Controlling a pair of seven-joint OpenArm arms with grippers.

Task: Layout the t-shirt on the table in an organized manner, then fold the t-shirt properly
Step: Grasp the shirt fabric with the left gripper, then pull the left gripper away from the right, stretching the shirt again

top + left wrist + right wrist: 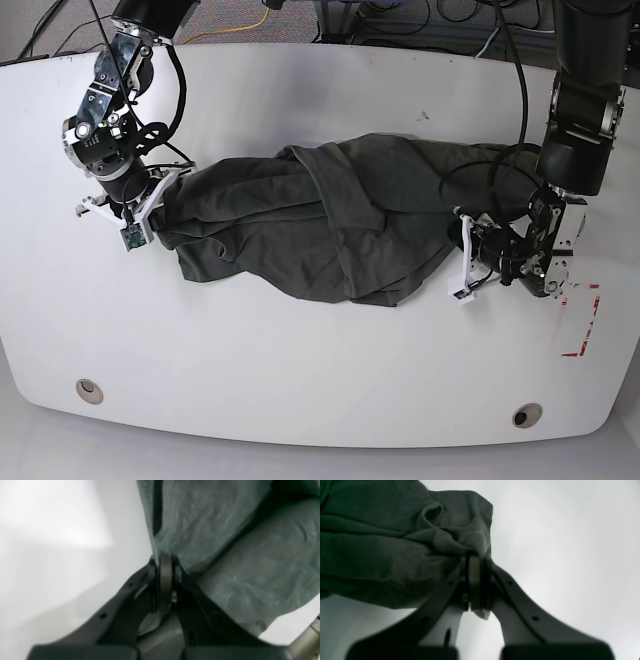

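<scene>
T-shirt (pixel 330 225): dark charcoal cloth, wrinkled and bunched, lying lengthwise across the middle of the desk (pixel 300 370), stretched between the two arms.

Desk: glossy white top with curved edges. Two round grommet holes near its front edge, one (pixel 88 390) off the t-shirt's left end in the base view, the other (pixel 526 414) off its right end. Red tape marks (pixel 585 320) just beyond the t-shirt's right end. Cables lie on the floor past the far edge.

Left pincer (pixel 165 562): at the t-shirt's right end in the base view, low over the desk, clenched on a fold of the cloth's edge; its dark arm comes down from the far right corner.

Right pincer (pixel 477 555): at the t-shirt's left end in the base view, clenched on a gathered corner of cloth, the fabric bunching above the tips. Its arm reaches in from the far left corner, wrist angled down toward the cloth.
</scene>
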